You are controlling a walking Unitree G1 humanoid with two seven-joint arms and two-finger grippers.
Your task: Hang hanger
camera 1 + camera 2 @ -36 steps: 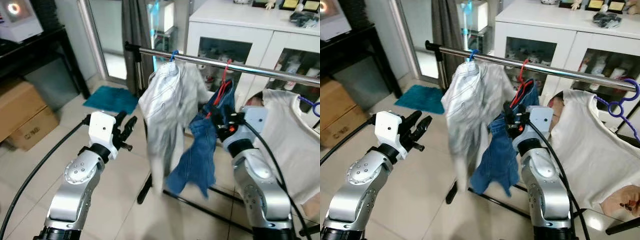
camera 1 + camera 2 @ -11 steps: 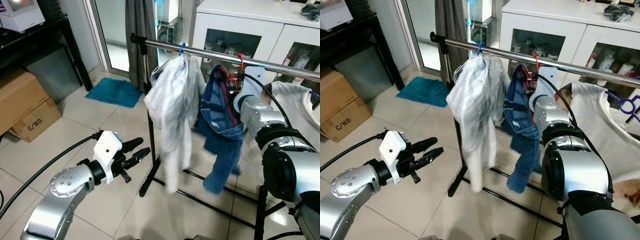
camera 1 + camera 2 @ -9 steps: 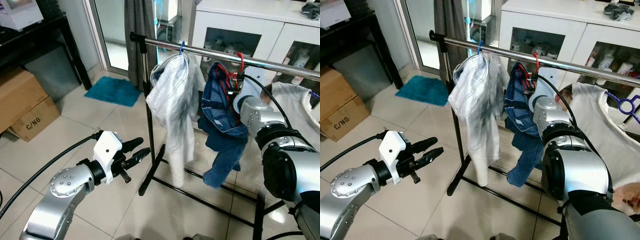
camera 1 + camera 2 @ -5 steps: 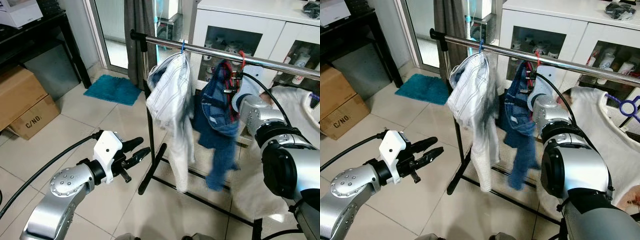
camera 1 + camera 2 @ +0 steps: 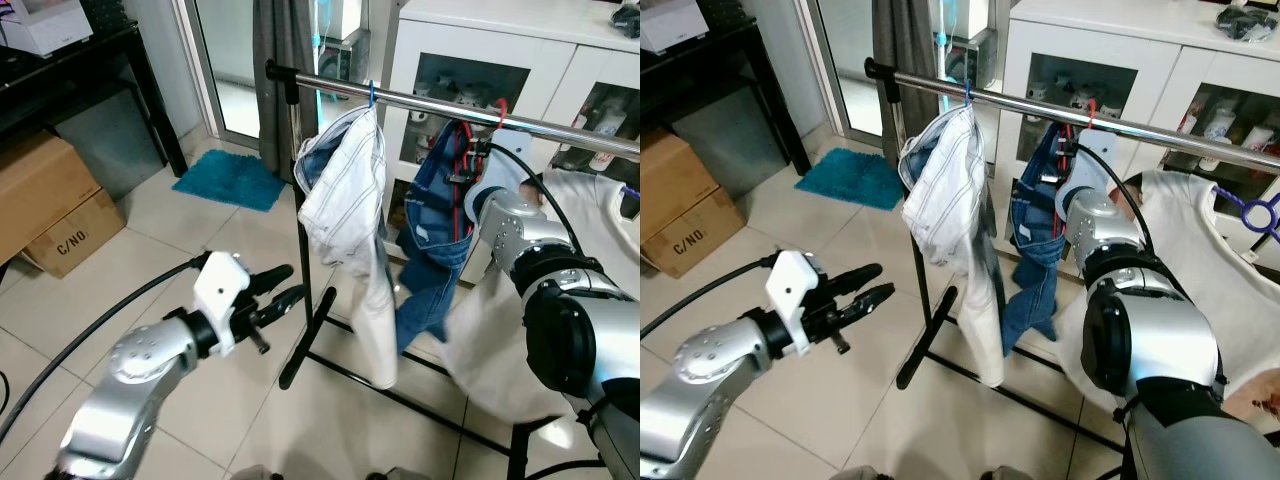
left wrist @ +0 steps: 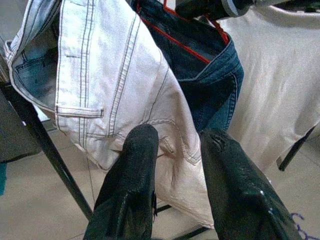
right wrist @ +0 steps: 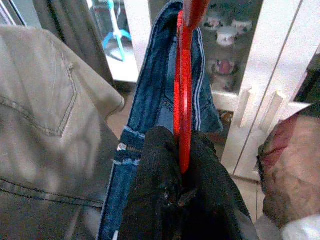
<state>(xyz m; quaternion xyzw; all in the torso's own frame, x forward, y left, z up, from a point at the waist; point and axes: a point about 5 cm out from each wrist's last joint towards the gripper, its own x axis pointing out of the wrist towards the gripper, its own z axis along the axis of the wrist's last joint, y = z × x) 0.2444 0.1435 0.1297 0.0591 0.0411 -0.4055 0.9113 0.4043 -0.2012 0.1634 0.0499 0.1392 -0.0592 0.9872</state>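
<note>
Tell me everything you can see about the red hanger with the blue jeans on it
The red hanger is thin, looks like plastic or coated wire, and carries dark blue jeans draped over it. Its hook is held up at the metal rail, between the white jeans and a white shirt. The right gripper is shut on it just below the hook, fingers pressing both sides.

purple hanger (image 5: 1262,212) cut off, cabinet contents (image 5: 467,85) indistinct
</note>
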